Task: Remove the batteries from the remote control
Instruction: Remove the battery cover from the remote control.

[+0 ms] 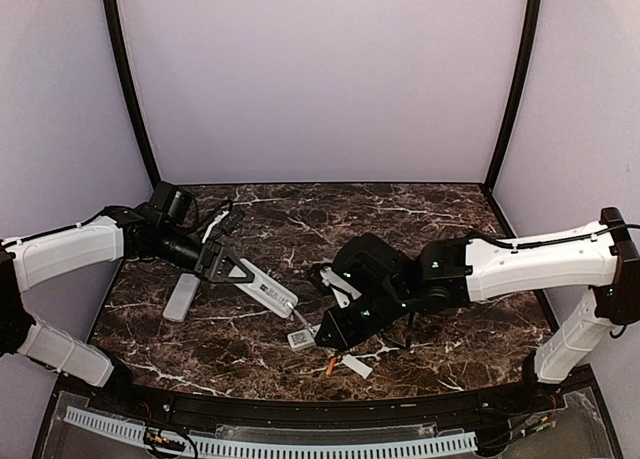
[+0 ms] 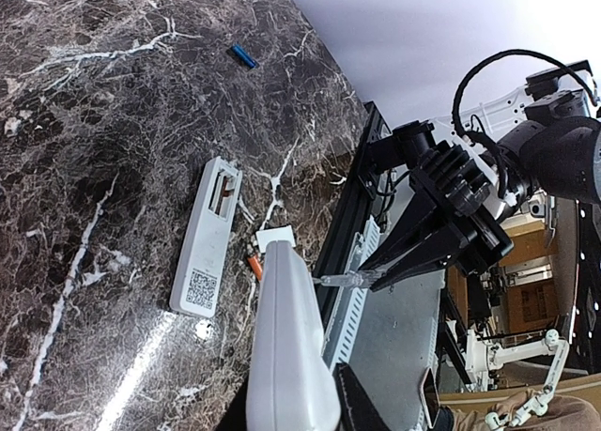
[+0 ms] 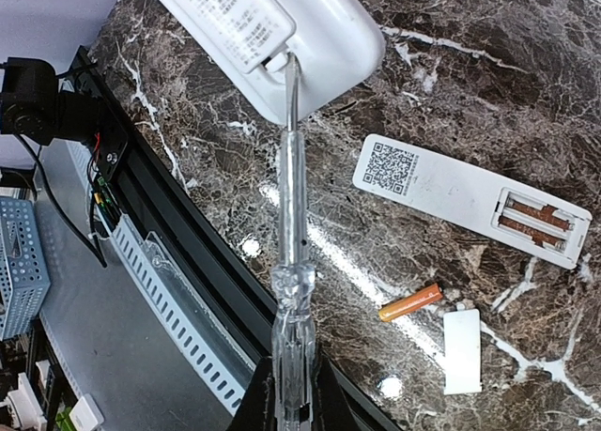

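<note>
My left gripper (image 2: 291, 407) (image 1: 222, 262) is shut on a white remote control (image 2: 286, 346) (image 1: 262, 287) (image 3: 282, 27) and holds it out over the table. My right gripper (image 3: 293, 403) (image 1: 335, 329) is shut on a clear screwdriver (image 3: 293, 253) (image 2: 347, 279). The screwdriver's tip touches the edge of the held remote's back cover. A second remote with a QR code (image 3: 470, 196) (image 2: 207, 238) lies on the table with its compartment open and no cells in it. One of the batteries, orange (image 3: 410, 302) (image 2: 254, 265) (image 1: 330, 366), lies beside a loose white cover (image 3: 461, 350) (image 1: 356, 365). A blue battery (image 2: 243, 55) lies farther off.
A third pale remote (image 1: 183, 296) lies on the dark marble table (image 1: 420, 219) at the left, under my left arm. The table's black front edge (image 3: 188, 234) and a slotted white rail (image 1: 270, 444) run just below the screwdriver. Purple walls close the back and sides.
</note>
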You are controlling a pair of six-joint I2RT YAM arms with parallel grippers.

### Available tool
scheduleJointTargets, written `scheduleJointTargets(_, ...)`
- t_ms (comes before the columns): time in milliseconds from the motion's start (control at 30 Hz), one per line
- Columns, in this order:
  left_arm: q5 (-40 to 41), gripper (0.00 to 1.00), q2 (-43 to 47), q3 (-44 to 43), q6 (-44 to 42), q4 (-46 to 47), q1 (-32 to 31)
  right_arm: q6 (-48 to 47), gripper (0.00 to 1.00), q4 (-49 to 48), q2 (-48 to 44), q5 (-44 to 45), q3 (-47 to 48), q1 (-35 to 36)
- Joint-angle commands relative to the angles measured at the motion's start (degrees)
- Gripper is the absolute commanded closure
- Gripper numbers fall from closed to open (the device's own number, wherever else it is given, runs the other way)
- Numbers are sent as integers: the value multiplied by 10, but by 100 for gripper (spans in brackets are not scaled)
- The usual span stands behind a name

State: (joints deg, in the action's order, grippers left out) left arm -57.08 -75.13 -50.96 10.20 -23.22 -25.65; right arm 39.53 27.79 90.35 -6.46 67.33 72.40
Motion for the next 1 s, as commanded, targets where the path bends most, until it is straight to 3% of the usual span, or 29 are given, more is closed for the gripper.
scheduleJointTargets(0,-41,100,-1,1,-8,2,-2,3,100,-66,-33,26,-26,3)
scheduleJointTargets(700,18,100,-12,-7,-17,-19,-2,9,100,-207,-74,-54,-86,-1)
scheduleJointTargets(967,49,100,-10,-9,-18,-25,-2,15,100,-208,-81,-45,-91,-3)
